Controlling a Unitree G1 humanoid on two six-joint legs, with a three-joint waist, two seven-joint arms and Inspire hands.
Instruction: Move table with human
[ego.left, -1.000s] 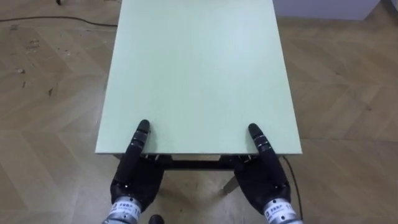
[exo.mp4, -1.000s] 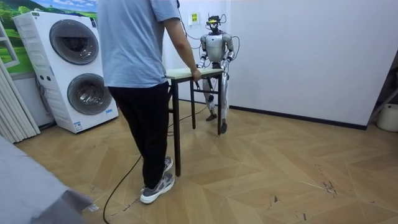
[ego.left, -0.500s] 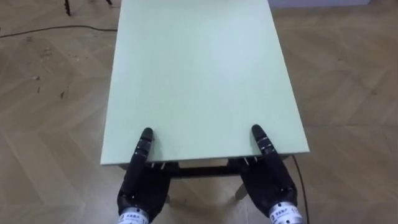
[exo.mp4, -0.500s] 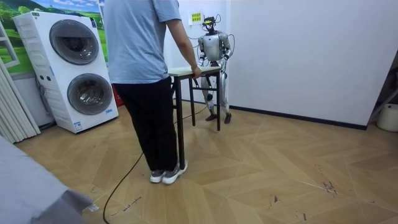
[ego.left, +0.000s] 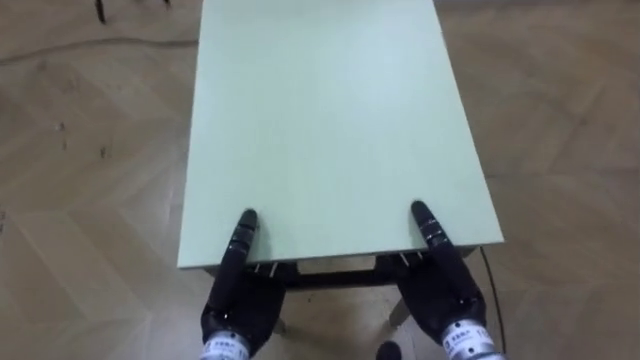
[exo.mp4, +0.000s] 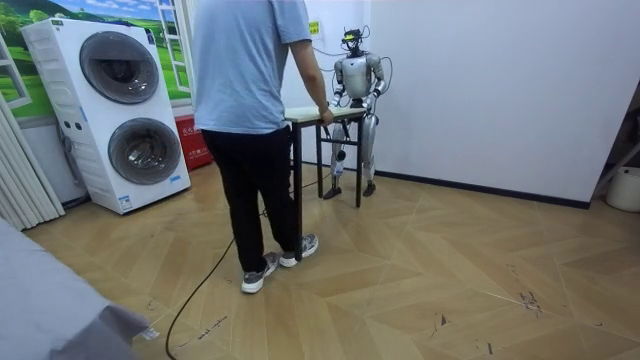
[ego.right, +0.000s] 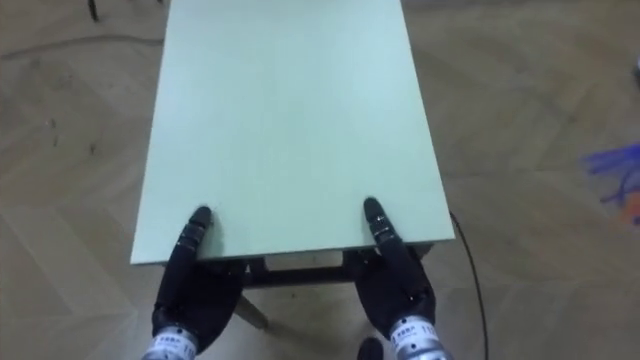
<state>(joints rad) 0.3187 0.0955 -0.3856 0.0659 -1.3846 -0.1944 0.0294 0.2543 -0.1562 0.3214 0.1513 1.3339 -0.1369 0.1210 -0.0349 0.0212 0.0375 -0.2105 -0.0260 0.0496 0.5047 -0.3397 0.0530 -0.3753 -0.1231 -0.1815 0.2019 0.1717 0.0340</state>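
One table (ego.left: 330, 120), between robot and one person (exo.mp4: 245, 100), who holds its far end. That end cut off at top of eye views. Two robot hands at near edge: left hand (ego.left: 236, 298), right hand (ego.left: 447, 292). Thumbs on top, rest hidden under tabletop, so grip cannot be told. Two stacked washers (exo.mp4: 130, 105) behind person.

Nothing legible. In the room view a small yellow-green sign (exo.mp4: 314, 27) is fixed to the wall (exo.mp4: 480, 90) behind the robot, its print too small to read. Any marking on the stacked washers (exo.mp4: 110, 110) is likewise too small to tell.
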